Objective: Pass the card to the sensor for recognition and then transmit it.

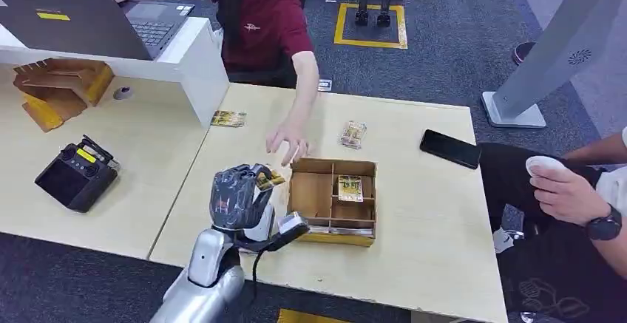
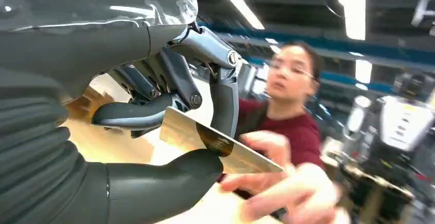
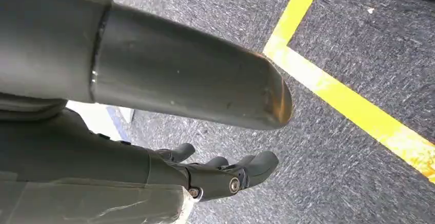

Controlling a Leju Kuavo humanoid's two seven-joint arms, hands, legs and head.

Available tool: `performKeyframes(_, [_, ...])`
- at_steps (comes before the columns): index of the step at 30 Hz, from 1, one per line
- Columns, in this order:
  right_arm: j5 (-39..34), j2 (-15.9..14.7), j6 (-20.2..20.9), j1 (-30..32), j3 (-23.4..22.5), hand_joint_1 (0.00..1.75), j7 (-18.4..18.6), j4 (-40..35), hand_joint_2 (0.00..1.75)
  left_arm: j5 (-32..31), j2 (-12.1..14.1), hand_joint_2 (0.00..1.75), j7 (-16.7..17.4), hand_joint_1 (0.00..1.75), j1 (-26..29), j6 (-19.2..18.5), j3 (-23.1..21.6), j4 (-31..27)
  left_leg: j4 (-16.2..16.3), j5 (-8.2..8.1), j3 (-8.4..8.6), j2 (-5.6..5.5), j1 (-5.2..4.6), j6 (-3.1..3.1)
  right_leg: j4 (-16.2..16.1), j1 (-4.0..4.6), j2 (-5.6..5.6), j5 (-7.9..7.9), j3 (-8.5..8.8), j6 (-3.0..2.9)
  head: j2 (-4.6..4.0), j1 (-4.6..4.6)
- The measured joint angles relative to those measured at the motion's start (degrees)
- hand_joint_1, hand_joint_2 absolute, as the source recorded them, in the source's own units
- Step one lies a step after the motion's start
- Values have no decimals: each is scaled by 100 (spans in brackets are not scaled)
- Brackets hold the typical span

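Card (image 2: 215,144): thin, flat, glossy, gold-toned; judged light, stiff, slippery on its faces. Pinched at one end between thumb and fingers of the left hand (image 1: 235,199), raised just beside the cardboard box (image 1: 332,230). Best held by the edges, free end outward. A person's hand (image 1: 287,140) reaches near the box. Right hand (image 3: 220,175): hanging over the floor, fingers loosely apart, holding nothing.

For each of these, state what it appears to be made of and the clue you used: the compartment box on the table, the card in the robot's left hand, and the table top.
Compartment box: brown corrugated cardboard, matte, with slotted dividers. Card held by the left hand: thin and stiff, glossy gold print, probably plastic or coated card. Table: pale wood-look laminate, smooth and even.
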Motion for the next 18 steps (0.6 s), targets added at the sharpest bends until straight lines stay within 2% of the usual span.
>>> performKeyframes(6, [0,0,-2,-2,0,0,-9,0,0,-11,-11,175,-81,168,-207,0,437,177,0,0,0,0,0,0,1,0,0,0,0,0,0,0])
performKeyframes(8, [0,0,-2,-3,2,0,7,0,0,11,-26,175,-127,164,-263,0,566,278,0,0,0,0,0,0,0,0,0,0,0,0,0,0])
performKeyframes(9, [0,0,0,-3,2,0,11,0,0,11,-35,175,-131,152,-282,0,620,336,0,0,-1,0,0,0,0,0,0,0,-1,0,0,0])
performKeyframes(10, [0,0,0,-3,0,0,20,0,0,13,-44,175,-133,152,-292,0,659,376,0,0,-1,0,0,0,0,0,0,0,-1,0,0,2])
performKeyframes(12, [0,0,0,-4,2,0,26,0,0,13,-59,175,-151,0,-309,0,712,437,0,0,-1,0,-1,0,0,0,0,0,-1,0,0,0])
performKeyframes(18, [0,0,-7,-4,0,0,15,0,0,26,-118,175,-256,0,-342,0,821,555,0,0,-1,0,-1,0,0,0,0,0,-1,0,0,2])
